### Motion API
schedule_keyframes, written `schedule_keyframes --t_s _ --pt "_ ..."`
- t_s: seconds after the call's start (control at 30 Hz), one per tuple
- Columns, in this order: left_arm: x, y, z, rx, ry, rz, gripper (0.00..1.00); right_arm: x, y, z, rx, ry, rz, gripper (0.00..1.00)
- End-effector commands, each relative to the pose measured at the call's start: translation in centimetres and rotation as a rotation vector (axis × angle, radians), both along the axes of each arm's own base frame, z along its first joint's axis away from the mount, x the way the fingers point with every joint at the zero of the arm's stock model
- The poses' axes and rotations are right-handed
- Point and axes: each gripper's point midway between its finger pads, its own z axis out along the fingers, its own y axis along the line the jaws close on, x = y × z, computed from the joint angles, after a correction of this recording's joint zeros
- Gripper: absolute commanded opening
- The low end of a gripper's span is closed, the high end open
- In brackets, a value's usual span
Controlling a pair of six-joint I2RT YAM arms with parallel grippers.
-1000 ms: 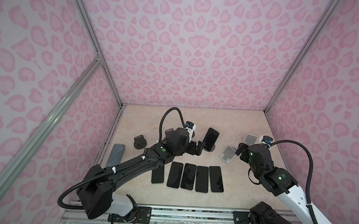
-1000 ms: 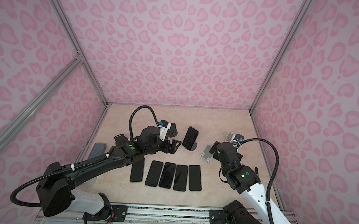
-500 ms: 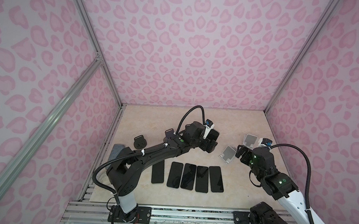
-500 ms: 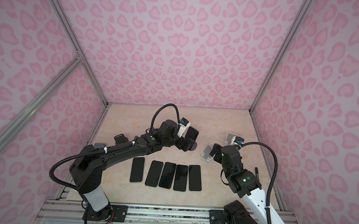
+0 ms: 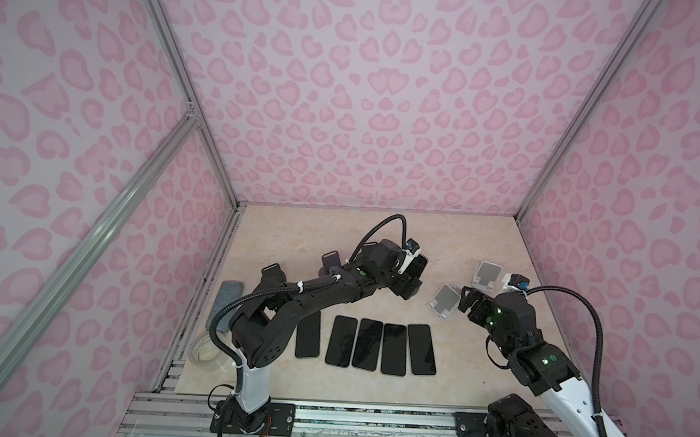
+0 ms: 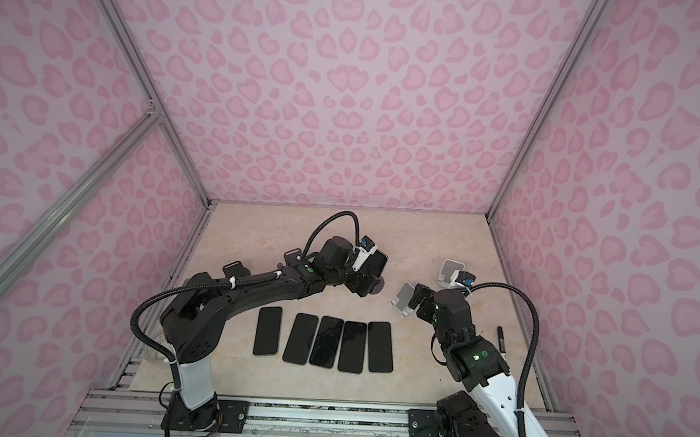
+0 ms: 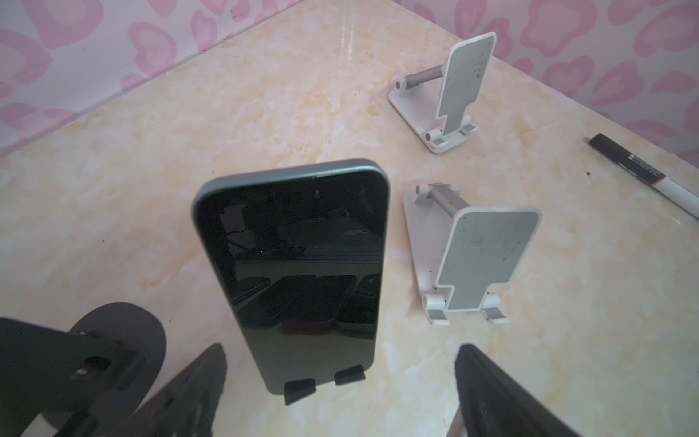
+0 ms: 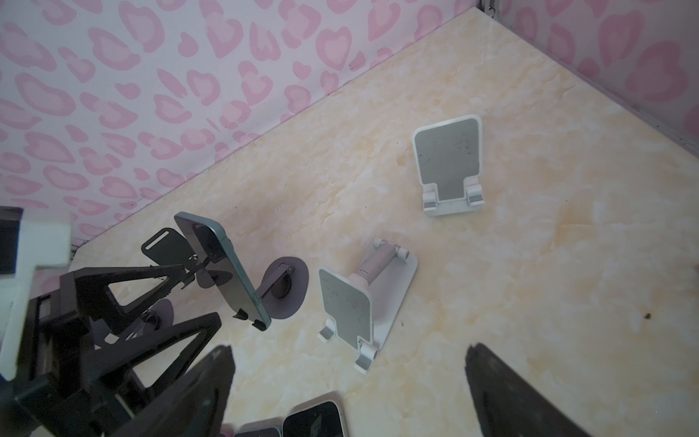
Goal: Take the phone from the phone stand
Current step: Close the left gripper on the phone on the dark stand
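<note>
Left wrist view: the phone [image 7: 299,272] stands on the black phone stand [image 7: 300,389] at frame centre. Left jaws spread wide just before it, gripping nothing. Right jaws spread, empty, over the counter [image 8: 529,265].

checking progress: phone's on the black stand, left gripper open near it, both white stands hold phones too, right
No: the white stand by the phone and the farther white stand are empty (left wrist view). Phone on the black stand, left gripper open near it: right.
</note>
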Motion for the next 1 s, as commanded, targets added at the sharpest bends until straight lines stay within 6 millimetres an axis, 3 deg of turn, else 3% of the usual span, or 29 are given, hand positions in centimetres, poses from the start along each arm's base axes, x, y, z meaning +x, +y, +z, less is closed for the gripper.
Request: schedule_keyframes --t_s 0.0,0.3,0.47,0.67,0.97 --pt "0.3 -1.1 0.9 -0.054 -0.025 -0.049 0.97 0.4 0.3 0.1 0.009 -0.026 0.016 0.98" --pt "1.8 -1.8 1.5 -0.084 -0.028 -0.014 0.97 0.5 0.8 -0.8 0.068 -0.016 0.030 0.97" --pt "4.3 -0.6 1.4 -0.054 -0.068 0.120 0.97 0.5 1.1 -1.2 0.085 -0.019 0.043 0.97" --pt "3.4 -1.3 1.9 -0.085 -0.040 0.056 0.97 0.4 0.8 -1.3 0.108 -0.050 0.022 0.97" --pt "2.6 -1.7 0.4 -0.052 -0.013 0.005 0.97 0.5 0.9 -1.1 0.116 -0.052 0.028 0.97"
